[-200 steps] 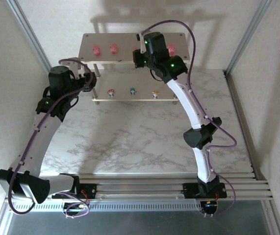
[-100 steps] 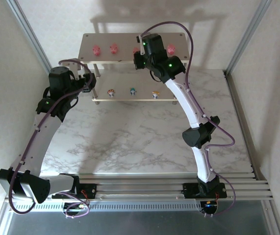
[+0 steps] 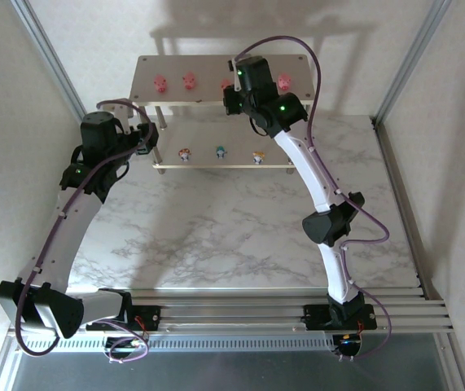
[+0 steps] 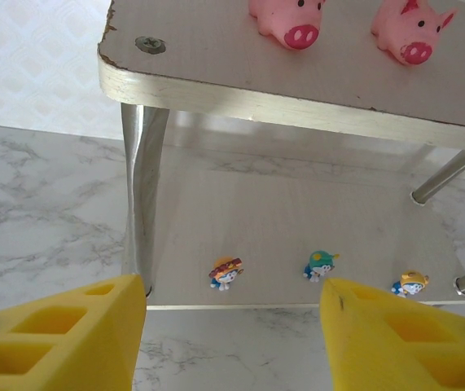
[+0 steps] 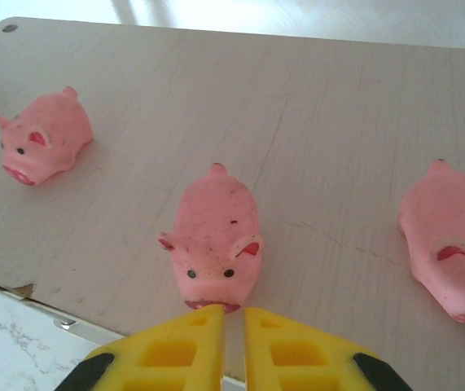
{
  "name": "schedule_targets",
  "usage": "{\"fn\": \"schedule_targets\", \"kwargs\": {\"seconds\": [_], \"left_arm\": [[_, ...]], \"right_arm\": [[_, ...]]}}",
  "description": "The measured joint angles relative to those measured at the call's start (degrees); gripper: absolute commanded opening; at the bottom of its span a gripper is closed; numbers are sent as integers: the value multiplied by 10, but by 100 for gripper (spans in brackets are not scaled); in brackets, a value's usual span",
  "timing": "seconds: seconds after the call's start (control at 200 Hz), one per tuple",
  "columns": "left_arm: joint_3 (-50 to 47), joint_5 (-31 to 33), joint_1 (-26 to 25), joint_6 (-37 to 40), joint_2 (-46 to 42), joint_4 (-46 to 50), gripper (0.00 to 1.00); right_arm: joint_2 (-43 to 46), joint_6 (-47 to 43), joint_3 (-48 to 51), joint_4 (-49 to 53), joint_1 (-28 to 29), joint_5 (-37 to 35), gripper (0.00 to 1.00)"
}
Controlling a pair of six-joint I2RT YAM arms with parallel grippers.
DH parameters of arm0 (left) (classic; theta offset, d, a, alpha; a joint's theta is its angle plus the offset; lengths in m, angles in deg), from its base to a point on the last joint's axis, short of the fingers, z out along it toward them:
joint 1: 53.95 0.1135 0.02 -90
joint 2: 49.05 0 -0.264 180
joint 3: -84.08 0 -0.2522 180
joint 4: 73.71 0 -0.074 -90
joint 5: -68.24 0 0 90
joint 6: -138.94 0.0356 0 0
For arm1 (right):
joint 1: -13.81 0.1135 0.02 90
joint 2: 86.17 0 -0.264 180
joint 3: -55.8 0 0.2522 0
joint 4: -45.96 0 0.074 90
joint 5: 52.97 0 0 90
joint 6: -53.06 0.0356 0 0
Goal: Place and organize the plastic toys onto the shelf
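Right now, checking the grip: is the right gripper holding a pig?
No, the right gripper is shut on nothing; the pig lies before its tips.

Your white marble-patterned bench (image 3: 216,236) carries the two-tier shelf (image 3: 146,73), which stands on thin silver legs toward the far side. On its beige top board (image 5: 338,122) you have pink pigs (image 3: 189,81) sitting upright in a row, each apart from the next, with their snouts turned toward the near edge. On the lower board (image 4: 297,212) three small figurines stand in a line close to the near edge, well apart: the dark-red-topped one (image 4: 226,273) at the left, the teal-topped one (image 4: 320,265) in the middle, and the orange-topped one (image 4: 411,283) at the right.
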Motion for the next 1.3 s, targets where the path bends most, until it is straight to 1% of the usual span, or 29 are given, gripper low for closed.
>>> {"fn": "schedule_targets", "kwargs": {"seconds": [0.476, 0.841, 1.296], "left_arm": [[-7, -7, 7, 0, 8, -4, 59], [-8, -9, 10, 0, 23, -4, 59], [-7, -13, 11, 0, 23, -5, 58]], "right_arm": [[-18, 0, -13, -5, -3, 0, 14], [-39, 1, -32, -27, -10, 6, 15], [-41, 7, -32, -33, -16, 49, 14]]}}
